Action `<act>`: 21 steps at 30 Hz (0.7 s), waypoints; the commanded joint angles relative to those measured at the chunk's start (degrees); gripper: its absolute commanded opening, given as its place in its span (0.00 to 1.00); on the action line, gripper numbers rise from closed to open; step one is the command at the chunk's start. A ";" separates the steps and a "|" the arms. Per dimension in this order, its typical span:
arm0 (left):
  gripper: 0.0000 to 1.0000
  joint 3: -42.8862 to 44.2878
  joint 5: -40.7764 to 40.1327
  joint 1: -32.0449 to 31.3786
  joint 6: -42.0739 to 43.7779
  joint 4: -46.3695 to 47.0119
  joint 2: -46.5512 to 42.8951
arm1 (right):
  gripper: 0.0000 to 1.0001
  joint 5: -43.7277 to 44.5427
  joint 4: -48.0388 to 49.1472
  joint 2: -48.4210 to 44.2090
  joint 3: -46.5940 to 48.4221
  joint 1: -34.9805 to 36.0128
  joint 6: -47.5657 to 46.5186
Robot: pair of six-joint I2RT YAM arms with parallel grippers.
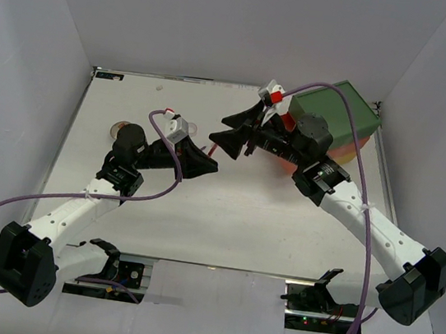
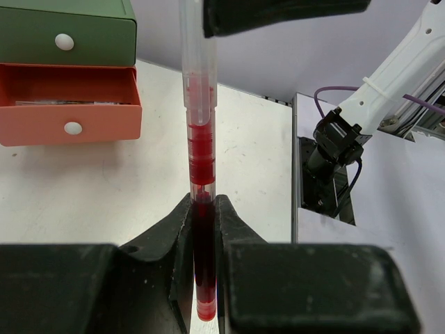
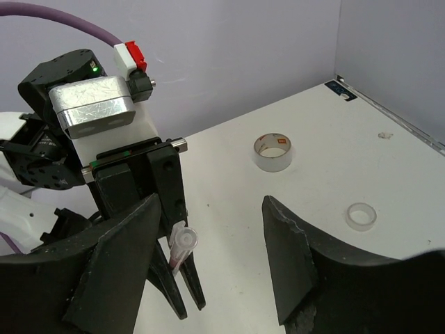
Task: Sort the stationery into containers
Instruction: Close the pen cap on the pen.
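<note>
My left gripper point(image 2: 203, 209) is shut on a red pen point(image 2: 200, 139) with a clear cap and holds it off the table, pointing at the right gripper. My right gripper point(image 3: 212, 264) is open, its jaws standing either side of the pen's capped end point(image 3: 182, 242) without touching it. In the top view the two grippers meet mid-table, left point(image 1: 205, 163) and right point(image 1: 231, 137). The drawer chest point(image 1: 338, 117) stands at the back right. Its green top drawer point(image 2: 69, 35) is closed and its orange-red middle drawer point(image 2: 69, 104) is pulled out.
A larger beige tape roll point(image 3: 272, 152) and a smaller clear tape roll point(image 3: 361, 216) lie on the white table beyond the right gripper. White walls enclose the table on three sides. The right arm's base point(image 2: 334, 146) stands at the table's near edge.
</note>
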 commanded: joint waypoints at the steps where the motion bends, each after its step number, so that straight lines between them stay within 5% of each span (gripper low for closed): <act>1: 0.00 0.44 1.27 -0.32 0.72 0.14 -1.00 | 0.66 -1.48 2.11 0.09 2.92 -0.22 0.80; 17: 0.00 0.62 2.24 -0.32 0.28 0.49 -0.30 | 0.36 -3.85 4.66 2.11 1.69 -0.22 2.91; 21: 0.00 0.62 2.32 -0.32 0.02 0.75 -0.30 | 0.18 -4.20 4.48 2.29 1.69 -0.22 2.82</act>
